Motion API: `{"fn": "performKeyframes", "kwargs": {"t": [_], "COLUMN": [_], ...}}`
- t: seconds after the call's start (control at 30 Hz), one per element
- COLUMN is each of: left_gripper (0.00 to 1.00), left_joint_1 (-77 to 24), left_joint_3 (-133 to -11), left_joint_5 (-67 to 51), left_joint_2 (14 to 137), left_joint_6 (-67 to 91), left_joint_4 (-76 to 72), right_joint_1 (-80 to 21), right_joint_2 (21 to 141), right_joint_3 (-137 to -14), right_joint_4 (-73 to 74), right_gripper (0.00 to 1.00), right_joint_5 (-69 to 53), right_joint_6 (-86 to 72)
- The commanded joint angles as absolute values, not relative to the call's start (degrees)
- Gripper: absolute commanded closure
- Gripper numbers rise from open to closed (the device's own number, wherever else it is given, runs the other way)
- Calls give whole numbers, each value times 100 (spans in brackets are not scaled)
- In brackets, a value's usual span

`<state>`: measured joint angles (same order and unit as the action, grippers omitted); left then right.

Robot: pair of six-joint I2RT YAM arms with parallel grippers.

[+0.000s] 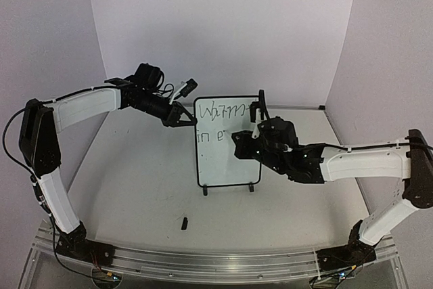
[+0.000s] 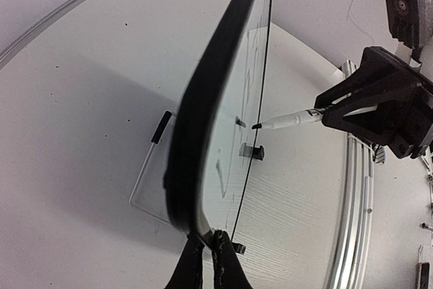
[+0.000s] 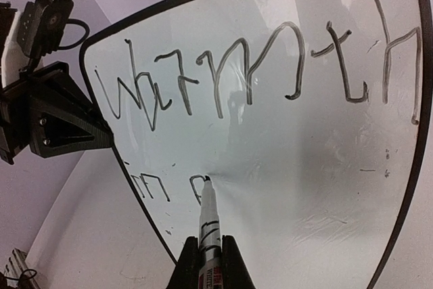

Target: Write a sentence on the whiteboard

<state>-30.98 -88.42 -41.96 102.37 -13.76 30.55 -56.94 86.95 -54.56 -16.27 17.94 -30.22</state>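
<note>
Two lines of sentence (image 3: 252,79), glossy black-framed whiteboard (image 3: 304,187)

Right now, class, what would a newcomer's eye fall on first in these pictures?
The upright whiteboard at the table's middle draws the eye, with a sentence started on it: "Warmth" on top and a second line barely begun. The right fingers hold a marker with its tip at that second line. The left fingers pinch the board's left edge.
</note>
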Motion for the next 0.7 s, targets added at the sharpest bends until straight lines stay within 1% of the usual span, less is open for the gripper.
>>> {"fn": "performKeyframes", "kwargs": {"t": [0.0,0.3,0.67], "left_gripper": [100,100,100], "left_joint_1": [-3120,-3121,-3122], "left_joint_3": [-8771,-8771,-8769], "left_joint_5": [-3920,-3920,-3920], "left_joint_2": [10090,10080,10072], "left_joint_6": [-1739,-1743,-1744], "left_joint_4": [3322,3322,3322], "right_joint_1": [-5667,-5645,-5648], "right_joint_2": [8799,8829,8709], "right_joint_3": [-5621,-5565,-5167], "right_joint_4": [-1685,-1579,-1460], "right_gripper": [100,100,100], "right_joint_5": [2038,2146,2066], "right_joint_6": [-3007,-3056,-3412]}}
